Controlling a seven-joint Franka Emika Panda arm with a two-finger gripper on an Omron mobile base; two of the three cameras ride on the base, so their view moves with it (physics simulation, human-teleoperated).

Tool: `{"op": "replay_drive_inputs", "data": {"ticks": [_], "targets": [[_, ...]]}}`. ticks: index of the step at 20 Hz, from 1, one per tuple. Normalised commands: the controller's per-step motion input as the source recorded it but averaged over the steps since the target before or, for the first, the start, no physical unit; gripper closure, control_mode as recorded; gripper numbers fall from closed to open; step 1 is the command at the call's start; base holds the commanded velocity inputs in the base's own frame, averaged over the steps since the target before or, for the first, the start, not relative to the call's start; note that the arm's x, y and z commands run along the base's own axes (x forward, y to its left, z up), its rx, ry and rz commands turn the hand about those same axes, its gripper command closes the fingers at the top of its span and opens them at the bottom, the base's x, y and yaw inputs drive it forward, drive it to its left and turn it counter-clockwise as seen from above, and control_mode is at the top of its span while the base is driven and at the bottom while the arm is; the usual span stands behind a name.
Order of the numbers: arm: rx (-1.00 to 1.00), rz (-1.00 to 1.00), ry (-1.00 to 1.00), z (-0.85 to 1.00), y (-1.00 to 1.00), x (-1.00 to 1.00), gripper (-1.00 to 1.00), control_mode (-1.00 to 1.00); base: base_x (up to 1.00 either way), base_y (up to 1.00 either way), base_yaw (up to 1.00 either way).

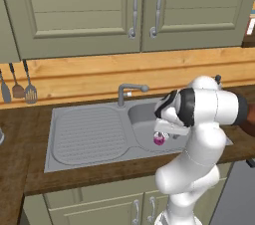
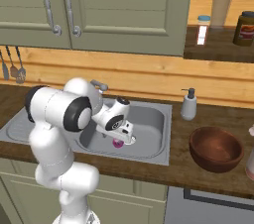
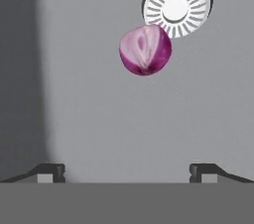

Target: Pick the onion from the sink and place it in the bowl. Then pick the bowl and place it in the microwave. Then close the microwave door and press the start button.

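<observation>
Starting at your left, the sink (image 2: 154,119) has its ribbed drainboard (image 1: 87,134), then the basin, where the onion (image 3: 145,49) lies on the floor just beside the drain ring (image 3: 176,7) (whitish patch facing up). Your hand (image 3: 127,171) hangs above it inside the basin, fingers spread wide apart and holding nothing. Further right, on the counter (image 2: 208,176), the wooden bowl (image 2: 216,148) sits empty, near a soap dispenser (image 2: 188,104).
</observation>
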Motion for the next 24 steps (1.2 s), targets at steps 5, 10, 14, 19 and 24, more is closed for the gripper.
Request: {"op": "replay_drive_inputs", "data": {"ticks": [5,10,14,19,24], "targets": [[0.03,0.00,0.01,-0.19,0.00,0.25,-1.00,-1.00,0.00,0.00,0.00],[0.01,0.00,0.00,-0.23,0.00,0.23,-1.00,-1.00,0.00,0.00,0.00],[0.00,0.00,0.00,-0.25,0.00,0.22,-1.00,-1.00,0.00,0.00,0.00],[0.00,0.00,0.00,-0.29,0.00,0.24,-1.00,-1.00,0.00,0.00,0.00],[0.01,0.00,0.00,-0.27,-0.02,0.26,-1.00,-1.00,0.00,0.00,0.00]]}}
